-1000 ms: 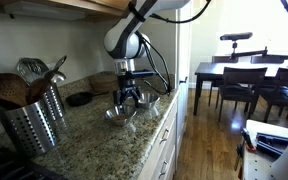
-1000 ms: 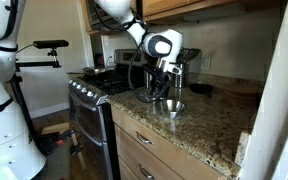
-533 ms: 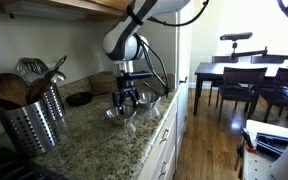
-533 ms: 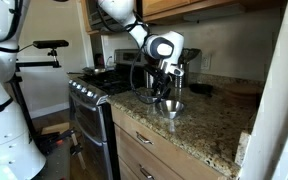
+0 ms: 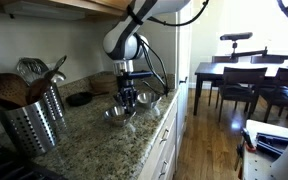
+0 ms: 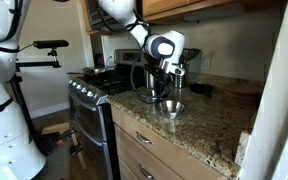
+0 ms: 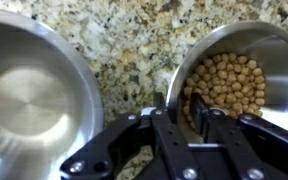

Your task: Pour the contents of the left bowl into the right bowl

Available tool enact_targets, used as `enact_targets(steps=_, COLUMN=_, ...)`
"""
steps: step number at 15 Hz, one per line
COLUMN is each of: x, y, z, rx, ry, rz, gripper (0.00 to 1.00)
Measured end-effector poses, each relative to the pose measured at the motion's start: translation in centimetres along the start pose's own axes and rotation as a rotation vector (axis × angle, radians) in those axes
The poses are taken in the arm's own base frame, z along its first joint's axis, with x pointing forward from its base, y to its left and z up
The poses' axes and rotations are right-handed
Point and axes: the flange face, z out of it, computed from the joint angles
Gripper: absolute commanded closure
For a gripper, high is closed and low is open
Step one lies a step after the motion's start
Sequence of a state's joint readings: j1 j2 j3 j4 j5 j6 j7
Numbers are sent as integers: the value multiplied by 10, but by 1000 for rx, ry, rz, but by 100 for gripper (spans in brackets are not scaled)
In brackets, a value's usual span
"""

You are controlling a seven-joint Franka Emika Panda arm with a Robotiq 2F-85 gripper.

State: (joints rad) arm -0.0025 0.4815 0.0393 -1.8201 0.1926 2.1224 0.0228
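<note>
Left bowl (image 7: pixel 276 62): steel, chickpeas inside. Right bowl (image 7: pixel 34 100): steel, bare inside, set alongside on granite counter (image 7: pixel 134 40). Gripper (image 7: pixel 181 108): narrowed astride left bowl's rim; clamping cannot be told.

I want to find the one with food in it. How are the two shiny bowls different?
The full steel bowl holds tan, round chickpea-like bits; the empty steel bowl shows only bare metal inside. The gripper has a finger on each side of the full steel bowl's rim, while the empty steel bowl sits beside it, not gripped. Both are round, shiny and upright on the speckled stone counter.
</note>
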Motion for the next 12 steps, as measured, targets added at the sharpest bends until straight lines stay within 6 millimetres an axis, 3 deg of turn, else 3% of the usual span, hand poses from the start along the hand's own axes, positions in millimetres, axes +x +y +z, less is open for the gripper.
enact_targets(steps=12, x=4, y=6, z=-16, rx=-7, ry=29, rz=14, gripper=92)
